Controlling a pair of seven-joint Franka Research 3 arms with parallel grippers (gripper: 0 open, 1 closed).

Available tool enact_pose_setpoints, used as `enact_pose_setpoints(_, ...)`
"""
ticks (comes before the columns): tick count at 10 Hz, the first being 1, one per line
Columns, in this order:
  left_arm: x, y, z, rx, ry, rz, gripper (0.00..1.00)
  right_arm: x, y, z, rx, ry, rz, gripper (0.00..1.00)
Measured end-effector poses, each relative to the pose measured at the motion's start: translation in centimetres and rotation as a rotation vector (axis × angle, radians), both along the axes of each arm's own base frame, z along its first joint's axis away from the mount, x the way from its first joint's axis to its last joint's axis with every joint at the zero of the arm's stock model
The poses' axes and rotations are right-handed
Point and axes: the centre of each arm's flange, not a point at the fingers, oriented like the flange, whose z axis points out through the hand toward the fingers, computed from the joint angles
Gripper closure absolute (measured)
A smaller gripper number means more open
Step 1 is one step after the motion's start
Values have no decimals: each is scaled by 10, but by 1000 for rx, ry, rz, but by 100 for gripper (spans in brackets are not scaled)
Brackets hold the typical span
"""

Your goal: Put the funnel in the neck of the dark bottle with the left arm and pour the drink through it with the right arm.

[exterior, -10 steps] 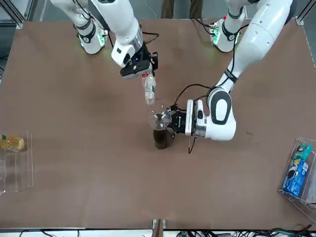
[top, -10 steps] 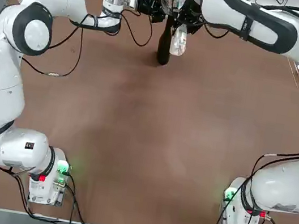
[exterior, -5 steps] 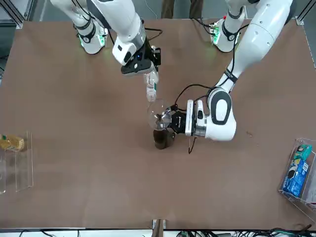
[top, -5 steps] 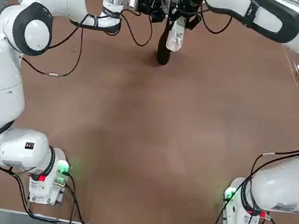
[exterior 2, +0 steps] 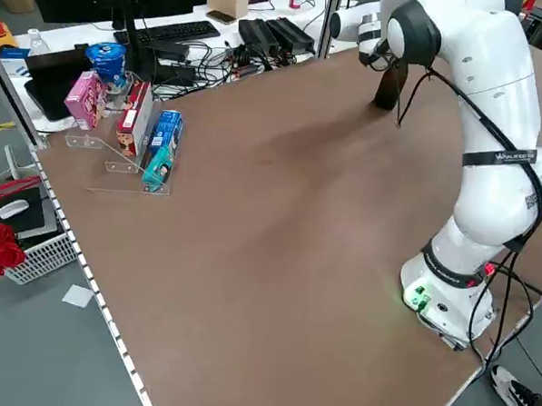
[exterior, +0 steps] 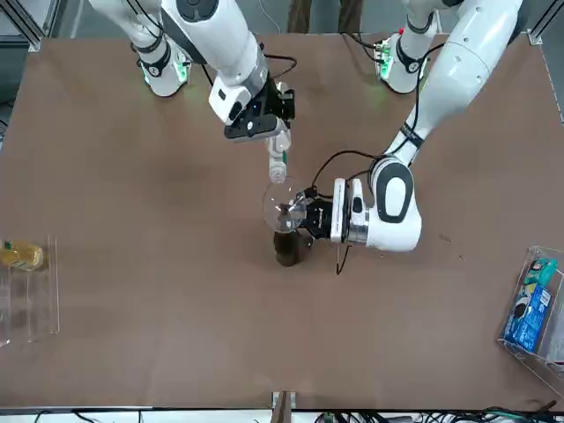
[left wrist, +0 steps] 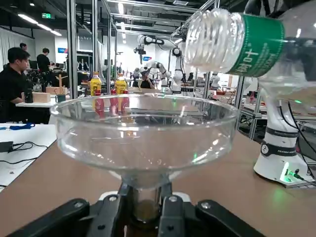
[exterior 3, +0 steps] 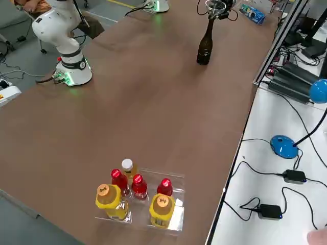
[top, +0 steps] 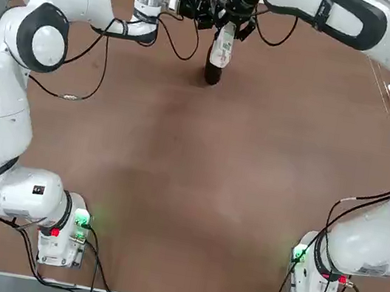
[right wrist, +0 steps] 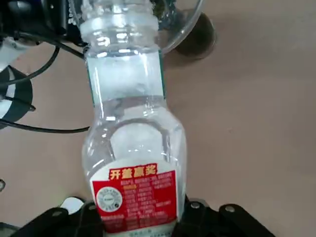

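The dark bottle point(exterior: 286, 249) stands upright at the far middle of the table, also seen in the right side view point(exterior 3: 205, 46). The clear funnel point(exterior: 282, 207) sits in its neck. My left gripper point(exterior: 304, 218) is shut on the funnel's spout point(left wrist: 145, 200) just under the bowl point(left wrist: 143, 133). My right gripper point(exterior: 263, 123) is shut on the drink point(exterior: 278, 160), a small clear plastic bottle point(right wrist: 133, 148). It is tilted neck-down, and its uncapped mouth point(left wrist: 217, 42) hangs just above the funnel's rim. In the top view the right arm covers the funnel.
A clear tray point(exterior 3: 176, 217) with red-capped and yellow bottles stands near the table's right edge. A yellow bottle point(exterior: 19, 256) shows in the front view. A blue box point(exterior: 533, 304) sits in a clear holder at the left edge, near other boxes point(exterior 2: 130, 114).
My right gripper has carried the drink toward the dark bottle and tipped it more, so its mouth now hangs at the funnel's rim. The left gripper and funnel have stayed still.
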Motion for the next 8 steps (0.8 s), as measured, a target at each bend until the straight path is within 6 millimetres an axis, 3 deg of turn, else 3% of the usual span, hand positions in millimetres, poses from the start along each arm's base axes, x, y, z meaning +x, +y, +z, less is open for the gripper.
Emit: enact_pose_setpoints(8,0,0,0,0,0,1,75,4,2,11,47,77,-67,55)
